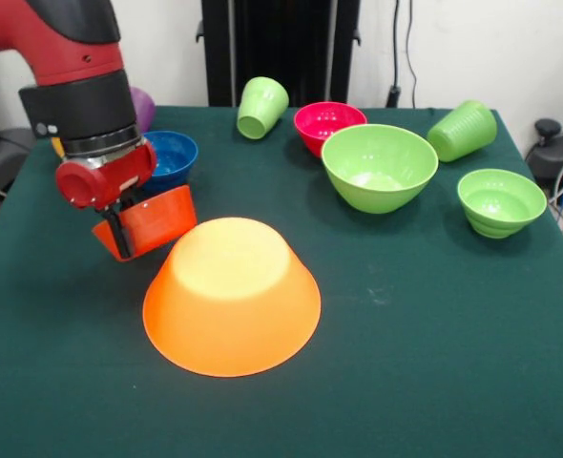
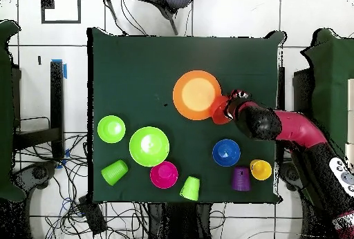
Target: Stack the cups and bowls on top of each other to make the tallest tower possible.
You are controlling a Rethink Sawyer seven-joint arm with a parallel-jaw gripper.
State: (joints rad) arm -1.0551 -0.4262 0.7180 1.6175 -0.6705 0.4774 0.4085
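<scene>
One glossy red-orange bowl pinched by tool.

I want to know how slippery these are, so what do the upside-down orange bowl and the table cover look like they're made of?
The orange bowl looks like smooth moulded plastic: even colour, a soft sheen on its flat base. The table cover looks like dark green cloth or felt: matte, no reflections, some faint pale scuffs. Both are judged by look only.

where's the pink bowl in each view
Front view: the pink bowl sits far, right of centre, just behind the large green bowl.
Overhead view: it lies low, left of centre, just below-right of the large green bowl.
Shared landmark: the large green bowl, right beside it in both.
</scene>
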